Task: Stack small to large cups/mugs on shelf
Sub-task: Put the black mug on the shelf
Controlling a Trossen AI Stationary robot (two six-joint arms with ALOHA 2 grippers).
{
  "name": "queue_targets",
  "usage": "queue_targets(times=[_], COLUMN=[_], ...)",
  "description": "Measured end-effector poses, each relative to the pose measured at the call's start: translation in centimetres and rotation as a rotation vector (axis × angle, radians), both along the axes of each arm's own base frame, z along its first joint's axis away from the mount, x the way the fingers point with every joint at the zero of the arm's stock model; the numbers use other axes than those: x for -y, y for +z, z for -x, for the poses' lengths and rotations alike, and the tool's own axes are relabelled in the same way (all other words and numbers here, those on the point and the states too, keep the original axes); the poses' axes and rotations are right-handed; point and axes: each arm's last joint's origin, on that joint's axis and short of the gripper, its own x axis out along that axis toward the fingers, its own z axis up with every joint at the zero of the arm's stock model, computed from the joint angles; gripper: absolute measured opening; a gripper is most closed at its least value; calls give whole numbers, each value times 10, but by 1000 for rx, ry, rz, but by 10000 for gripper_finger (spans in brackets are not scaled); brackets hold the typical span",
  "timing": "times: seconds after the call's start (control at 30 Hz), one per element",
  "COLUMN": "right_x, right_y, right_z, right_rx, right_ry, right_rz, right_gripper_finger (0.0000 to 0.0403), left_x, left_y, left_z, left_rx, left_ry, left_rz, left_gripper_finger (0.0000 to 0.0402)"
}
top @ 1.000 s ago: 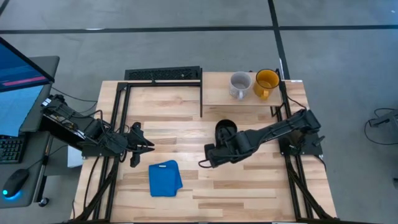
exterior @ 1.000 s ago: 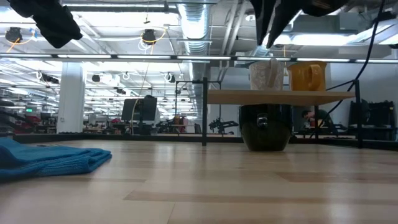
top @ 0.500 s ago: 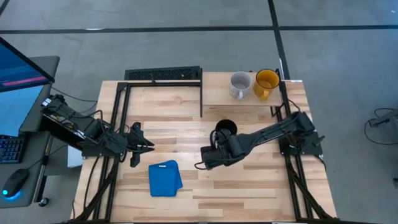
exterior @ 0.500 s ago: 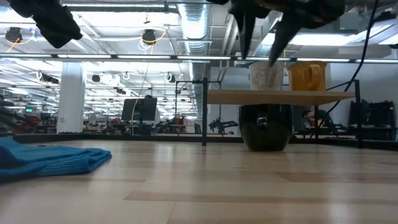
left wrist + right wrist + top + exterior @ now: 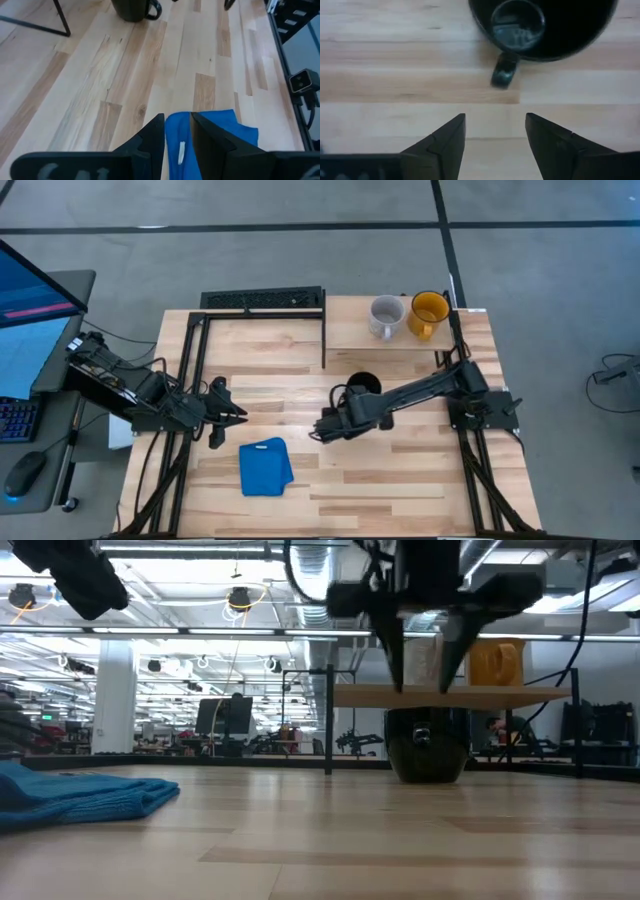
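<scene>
The black mug (image 5: 365, 386) stands upright on the tabletop just in front of the shelf (image 5: 350, 330), its handle (image 5: 502, 75) turned toward my right gripper. The grey-white mug (image 5: 384, 317) and the yellow mug (image 5: 429, 313) stand side by side on the shelf. My right gripper (image 5: 322, 428) hangs open above the table, near and left of the black mug, its fingers (image 5: 395, 655) pointing down and touching nothing. My left gripper (image 5: 237, 416) waits at the table's left, nearly shut, to the left of the blue cloth (image 5: 220, 130).
The folded blue cloth (image 5: 265, 467) lies toward the table's near edge, left of centre. A black frame (image 5: 262, 300) sits at the far edge beside the shelf. The shelf's black leg (image 5: 60, 22) stands close to the black mug (image 5: 428, 745). Bare wood lies between the cloth and the mug.
My right gripper has opened its fingers. It has come down toward the table and shifted a little toward the table's left edge, ending with its fingers pointing down near the black mug. The mugs and the cloth have kept their places.
</scene>
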Motion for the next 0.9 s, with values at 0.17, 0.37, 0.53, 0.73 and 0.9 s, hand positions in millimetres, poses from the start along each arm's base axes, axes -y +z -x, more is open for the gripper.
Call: queue_targets(times=[0.17,0.37,0.53,0.73,0.9], right_x=[3,8,10,16,19], right_y=[-7,-18,-21,-21,-41], right_z=[-6,-2,-7,-9,-1], right_rx=[7,-91,-64,-47,-85], right_ry=[-18,-59,-67,-75,-115], right_rz=[3,35,32,66,56], right_gripper_finger=[230,230,230,230,230], left_x=[0,-1,-1,-1,-1], left_y=[-1,-1,-1,-2,-2], left_z=[1,1,1,1,2], left_rx=[-9,-17,-18,-21,-23], left_ry=[-1,0,1,-1,-1], left_rz=[-5,-9,-8,-11,-13], left_gripper_finger=[82,82,82,82,82])
